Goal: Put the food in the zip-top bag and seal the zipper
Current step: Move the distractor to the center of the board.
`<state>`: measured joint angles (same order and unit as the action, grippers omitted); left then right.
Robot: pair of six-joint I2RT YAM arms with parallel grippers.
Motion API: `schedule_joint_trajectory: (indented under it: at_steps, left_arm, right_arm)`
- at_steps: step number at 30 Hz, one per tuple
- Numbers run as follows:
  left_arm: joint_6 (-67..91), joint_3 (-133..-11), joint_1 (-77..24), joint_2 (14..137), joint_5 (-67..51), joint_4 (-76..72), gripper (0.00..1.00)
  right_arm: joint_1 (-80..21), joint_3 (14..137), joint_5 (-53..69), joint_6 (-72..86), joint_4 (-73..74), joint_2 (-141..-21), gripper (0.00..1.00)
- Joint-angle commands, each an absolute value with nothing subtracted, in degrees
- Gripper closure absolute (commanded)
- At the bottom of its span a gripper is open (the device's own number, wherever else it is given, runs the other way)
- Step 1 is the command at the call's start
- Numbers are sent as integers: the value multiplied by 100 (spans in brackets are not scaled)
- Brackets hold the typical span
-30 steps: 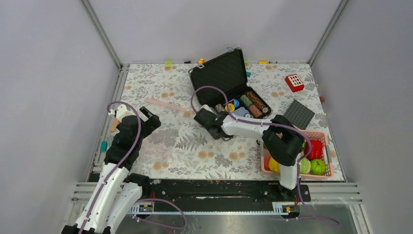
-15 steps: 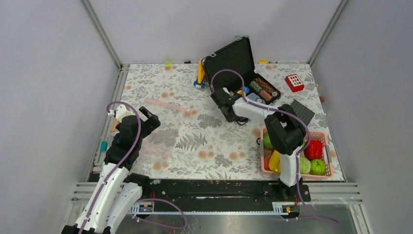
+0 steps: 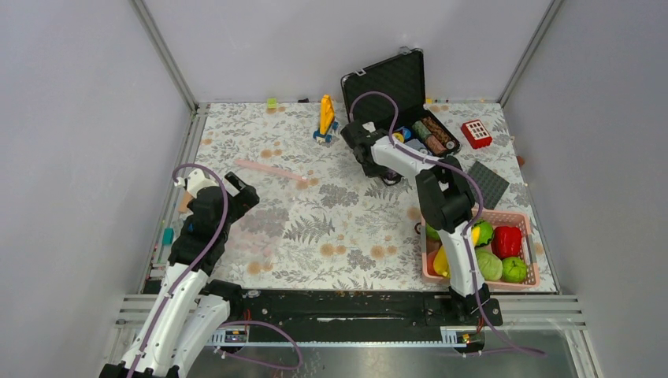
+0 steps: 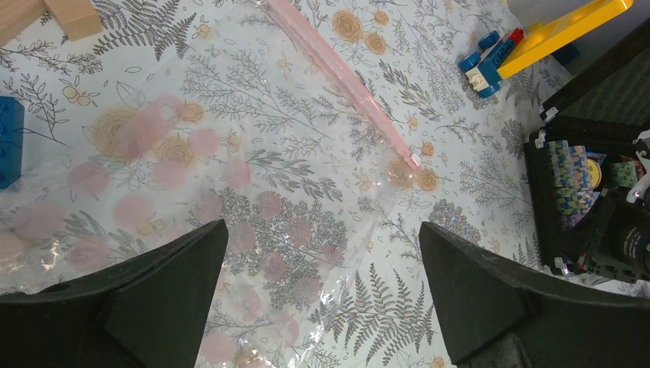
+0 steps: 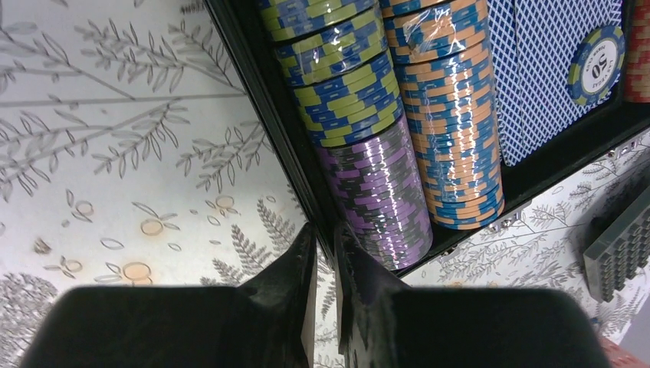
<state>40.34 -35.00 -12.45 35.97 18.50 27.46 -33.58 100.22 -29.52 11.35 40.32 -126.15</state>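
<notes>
Nothing is packed yet. The food [image 3: 504, 250] sits in the basket [image 3: 430, 275] at near right. The bag [image 4: 230, 192] lies flat and empty on the worktop [image 3: 315, 236] at left, with its zipper [image 4: 345, 80] along the far edge. The left jaws gape wide above the bag. The right jaws pinch narrowly on the rim of the case [image 3: 390, 83], far right. Loading and sealing are both left.

My right gripper [image 5: 326, 234], clamped on the wall of the black case [image 3: 391, 85], is now farther away and to the right. The case has shifted with it to the far edge, uncovering the yellow block toy [image 3: 325, 116].
</notes>
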Motion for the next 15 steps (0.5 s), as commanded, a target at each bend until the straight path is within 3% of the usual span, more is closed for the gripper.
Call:
schedule_joint_trajectory:
  at_steps: [1, 4, 10, 13, 15]
  left_arm:
    - [3982, -3517, -1250, 3555, 1970, 2663, 1]
    - [3981, -3498, -1259, 3559, 1976, 2668, 1]
    - [3981, -3511, -1257, 3595, 1920, 2655, 1]
    - [3960, -3515, -1258, 3612, 1823, 2630, 1]
    - [3954, -3511, -1257, 3617, 1729, 2605, 1]
  right_arm:
    - [-3120, 10834, -3920, 1757, 3847, -12670, 97]
    - [-3120, 10942, -3829, 1890, 3887, -12698, 88]
    - [-3120, 10553, -3397, 1852, 3705, -12057, 38]
    - [-3121, 10090, -2865, 1717, 3424, -11424, 24]
    - [-3120, 9663, -2443, 1673, 3153, -10826, 8]
